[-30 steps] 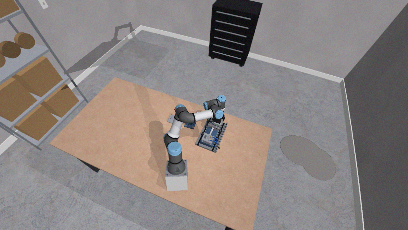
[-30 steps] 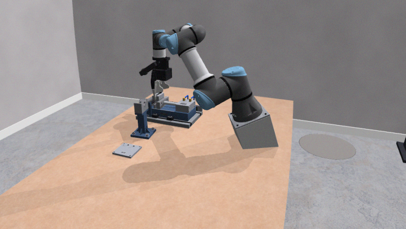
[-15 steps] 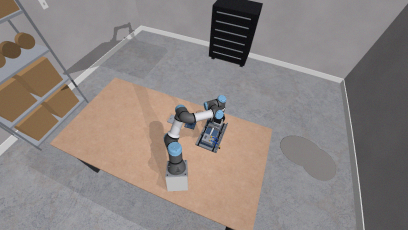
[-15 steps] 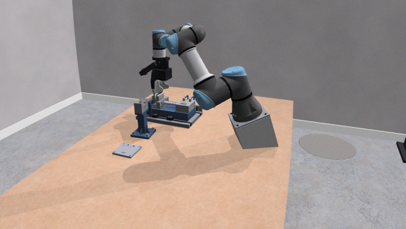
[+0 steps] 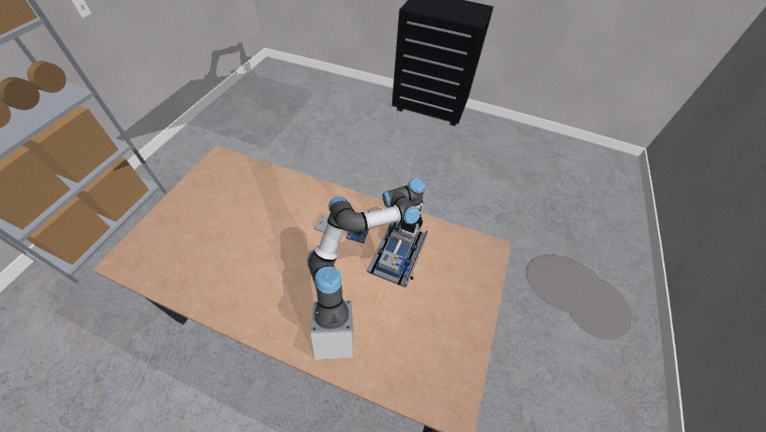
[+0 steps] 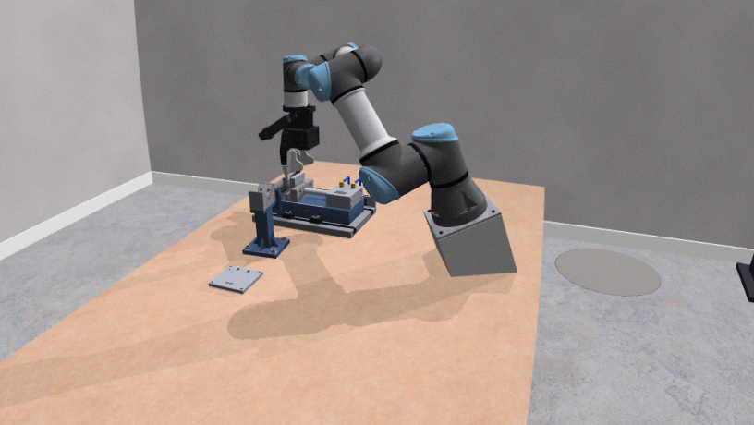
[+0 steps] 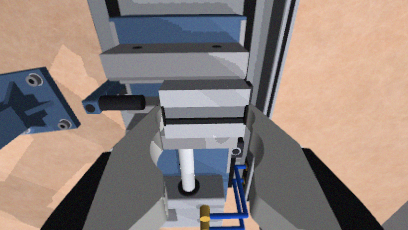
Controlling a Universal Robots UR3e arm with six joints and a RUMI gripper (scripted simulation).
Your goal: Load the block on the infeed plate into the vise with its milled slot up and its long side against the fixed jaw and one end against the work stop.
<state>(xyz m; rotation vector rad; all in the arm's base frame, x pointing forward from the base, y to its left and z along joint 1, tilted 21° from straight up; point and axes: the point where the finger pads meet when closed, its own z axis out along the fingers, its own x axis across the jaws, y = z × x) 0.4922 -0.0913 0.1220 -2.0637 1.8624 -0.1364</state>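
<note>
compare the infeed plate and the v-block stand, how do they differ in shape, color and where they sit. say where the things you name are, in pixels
The infeed plate (image 5: 321, 223) (image 6: 236, 278) is low and flat, while the V-block stand (image 5: 356, 236) (image 6: 264, 224) (image 7: 57, 102) rises upright on a post. The infeed plate is light grey; the V-block stand is blue below its grey head. The V-block stand is nearer the vise (image 5: 390, 260) (image 6: 343, 213) (image 7: 175, 65), the infeed plate farther off. Both stand on the table (image 5: 214, 241) (image 6: 370, 358) (image 7: 350, 100).

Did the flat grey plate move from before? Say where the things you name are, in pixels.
No, the flat grey plate (image 5: 323, 223) (image 6: 235, 278) hasn't moved: it's in the same spot beside the blue stand (image 5: 356, 237) (image 6: 264, 224) (image 7: 57, 97).
</note>
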